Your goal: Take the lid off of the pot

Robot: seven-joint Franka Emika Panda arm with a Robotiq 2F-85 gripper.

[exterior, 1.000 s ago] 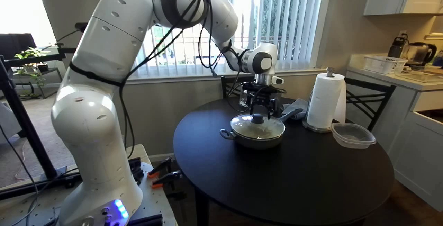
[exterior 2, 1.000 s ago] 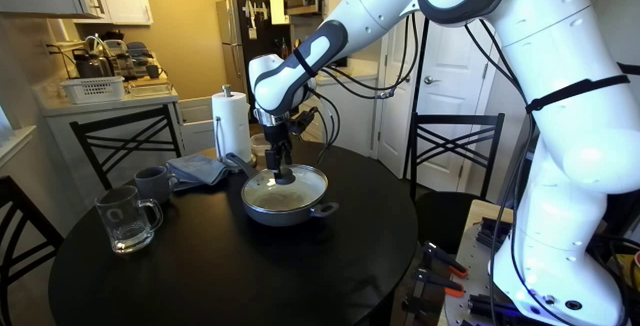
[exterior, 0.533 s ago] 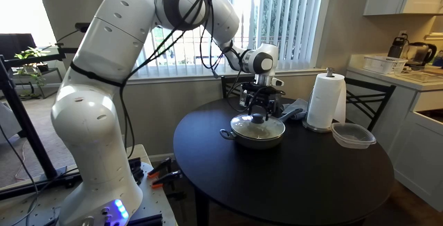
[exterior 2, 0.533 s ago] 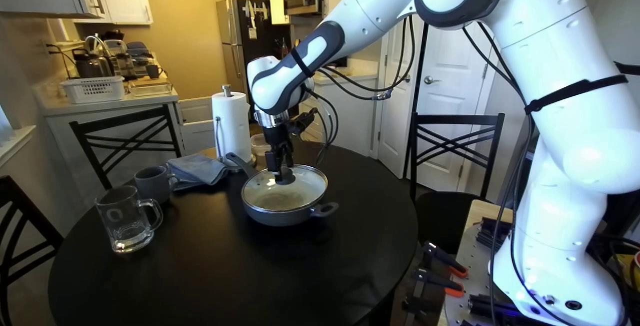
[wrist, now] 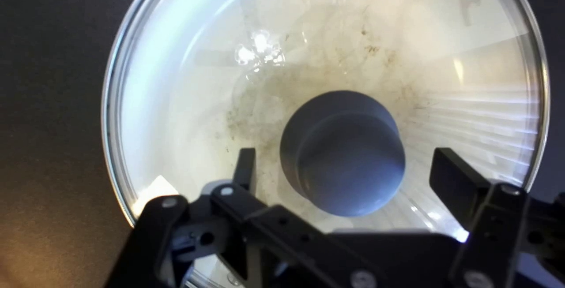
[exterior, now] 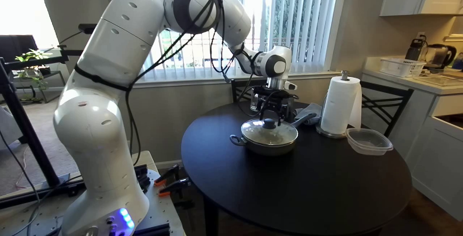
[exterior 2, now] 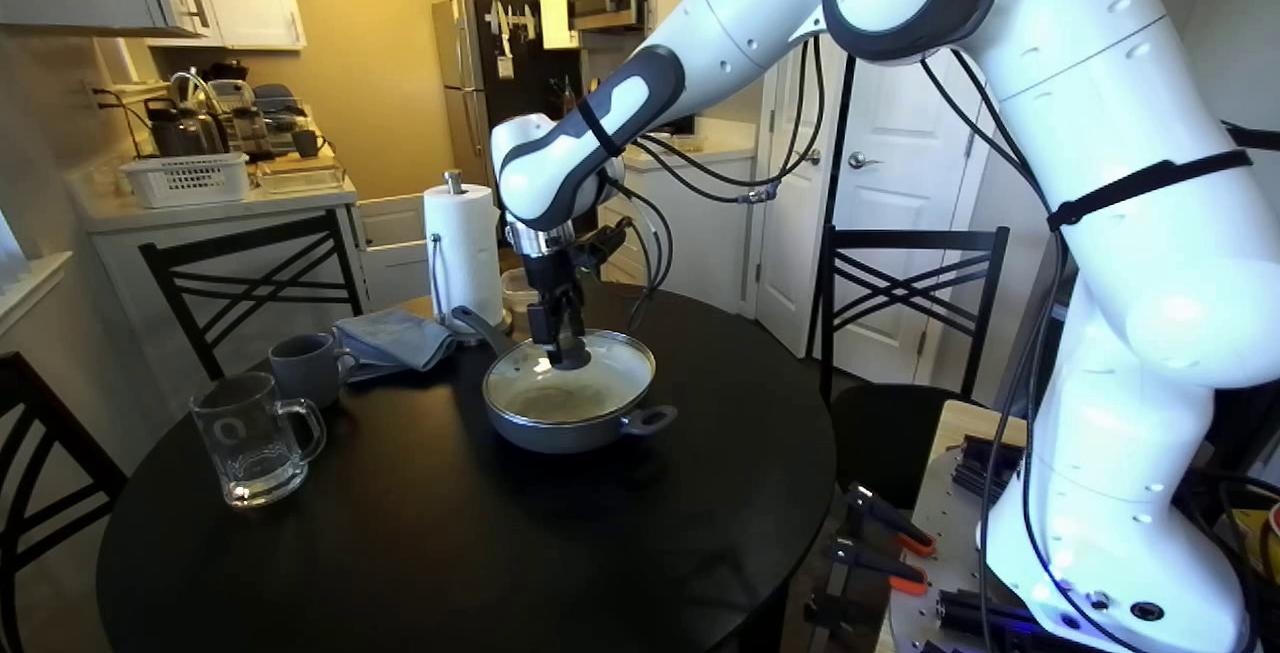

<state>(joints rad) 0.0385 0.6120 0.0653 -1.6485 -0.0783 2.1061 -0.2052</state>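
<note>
The gripper (wrist: 346, 169) stands wide, its 2 fingers (wrist: 454, 182) either side of the dark knob (wrist: 351, 164), gaps showing in the wrist view; the glass lid (wrist: 198, 102) rests on the pot (exterior 2: 560, 436); the pot sits on the black table (exterior 2: 400, 553).

I count two fingers (wrist: 457, 180) on my jaws and, between them in the wrist view, one knob (wrist: 353, 164). Below my jaws: one lid (exterior: 266, 137) on one pot (exterior 2: 560, 438), with one long handle (exterior 2: 482, 330) and one loop handle (exterior 2: 640, 425); one round table (exterior 2: 400, 553). Apart from my jaws: two mugs (exterior 2: 305, 370), one cloth (exterior 2: 395, 341), one paper towel roll (exterior: 339, 104), one plastic container (exterior: 369, 144). Well apart from my jaws: three chairs (exterior 2: 915, 241), two orange-tipped clamps (exterior 2: 885, 515), one white basket (exterior 2: 190, 183).
</note>
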